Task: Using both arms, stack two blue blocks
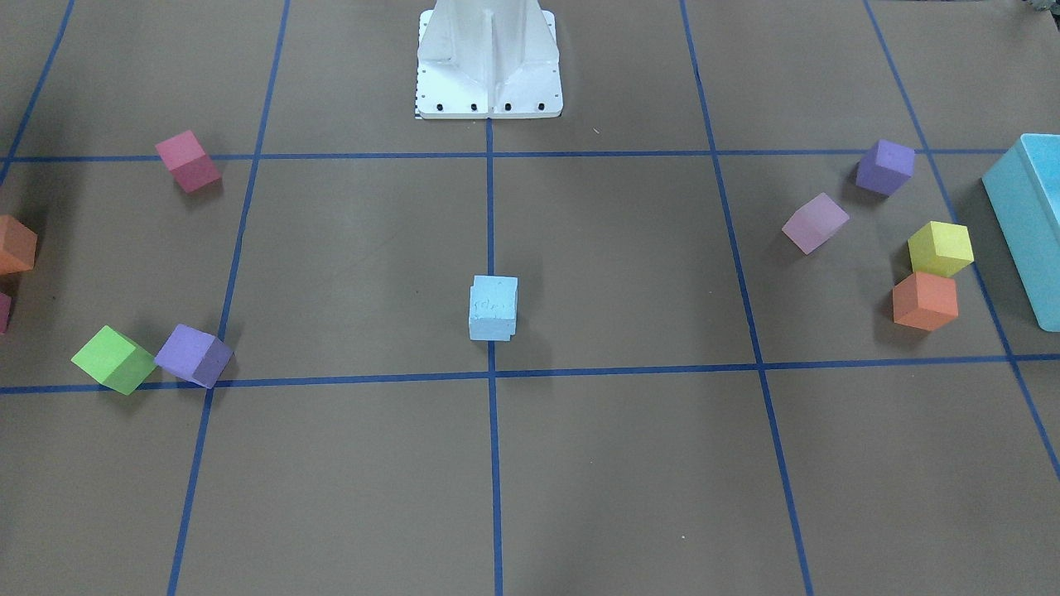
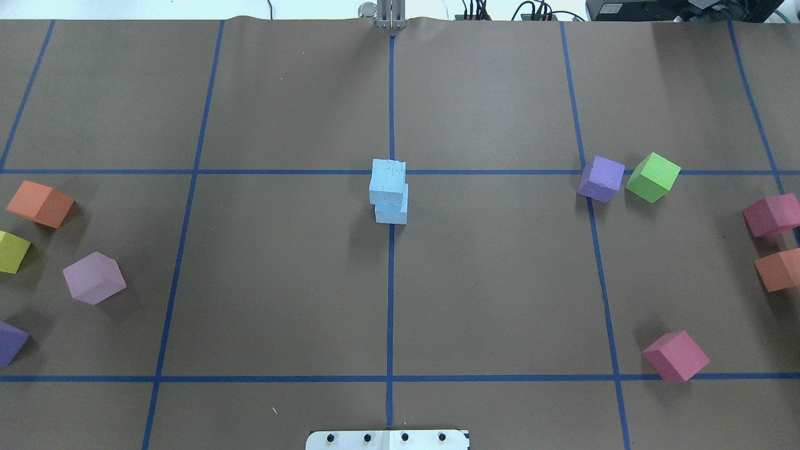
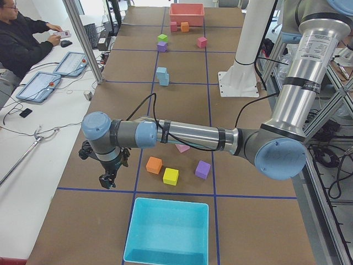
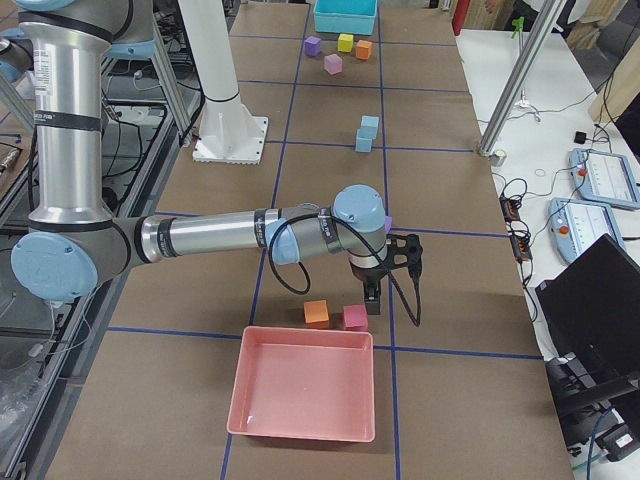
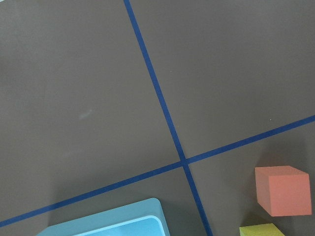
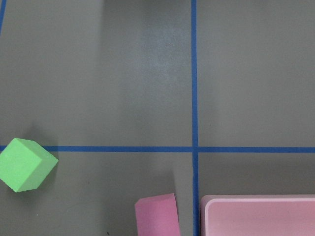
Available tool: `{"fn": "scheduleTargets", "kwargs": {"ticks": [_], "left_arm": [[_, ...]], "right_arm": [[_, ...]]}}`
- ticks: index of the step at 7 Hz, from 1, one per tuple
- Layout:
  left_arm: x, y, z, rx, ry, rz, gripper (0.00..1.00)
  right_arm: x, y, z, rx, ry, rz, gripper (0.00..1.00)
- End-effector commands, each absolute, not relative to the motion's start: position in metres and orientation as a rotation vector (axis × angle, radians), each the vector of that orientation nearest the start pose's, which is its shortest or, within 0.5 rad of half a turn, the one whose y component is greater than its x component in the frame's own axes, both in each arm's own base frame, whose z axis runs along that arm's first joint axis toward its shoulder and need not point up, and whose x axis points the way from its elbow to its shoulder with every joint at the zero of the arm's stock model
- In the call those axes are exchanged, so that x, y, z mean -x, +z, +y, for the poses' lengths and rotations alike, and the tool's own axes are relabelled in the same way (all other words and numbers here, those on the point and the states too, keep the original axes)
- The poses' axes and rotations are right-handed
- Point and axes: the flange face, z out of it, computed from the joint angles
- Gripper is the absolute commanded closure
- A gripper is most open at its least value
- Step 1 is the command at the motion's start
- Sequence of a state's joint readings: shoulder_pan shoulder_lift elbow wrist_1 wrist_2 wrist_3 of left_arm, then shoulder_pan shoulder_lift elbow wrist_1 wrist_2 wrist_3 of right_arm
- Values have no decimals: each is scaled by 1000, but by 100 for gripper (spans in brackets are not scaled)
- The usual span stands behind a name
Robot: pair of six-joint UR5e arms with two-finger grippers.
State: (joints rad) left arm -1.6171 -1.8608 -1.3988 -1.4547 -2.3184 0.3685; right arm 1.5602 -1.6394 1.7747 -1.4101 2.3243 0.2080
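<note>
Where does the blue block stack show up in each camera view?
Front-facing: blue block stack at centre.
Overhead: stack at centre.
Exterior left: stack upper, left of centre.
Exterior right: stack upper, right of centre.
Wrist views: not in either.
Landmark: white base, on the same tape line as the stack.

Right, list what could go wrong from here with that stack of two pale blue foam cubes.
1. The upper pale blue foam cube sits shifted on the lower pale blue foam cube, not flush, so a jolt to the table might tip it off.
2. The right gripper hangs close by the pink foam cube and the orange foam cube; a careless sweep could knock them.
</note>
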Motion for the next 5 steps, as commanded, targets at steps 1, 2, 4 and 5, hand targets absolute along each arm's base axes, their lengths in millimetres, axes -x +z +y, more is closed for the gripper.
{"fn": "scheduleTargets", "kwargs": {"ticks": [1,2,4,5], "left_arm": [[93,606,-602,-140,299,738,0],[93,606,-602,-138,297,737,0],[94,605,-602,-140,294,738,0],[93,605,-602,-139,296,737,0]], "right_arm": [[-58,585,-469,-181,69,-758,0],[-58,587,-467,-177,70,-758,0],[-57,588,-466,-173,68,-758,0],[-57,587,-467,-176,67,-758,0]]}}
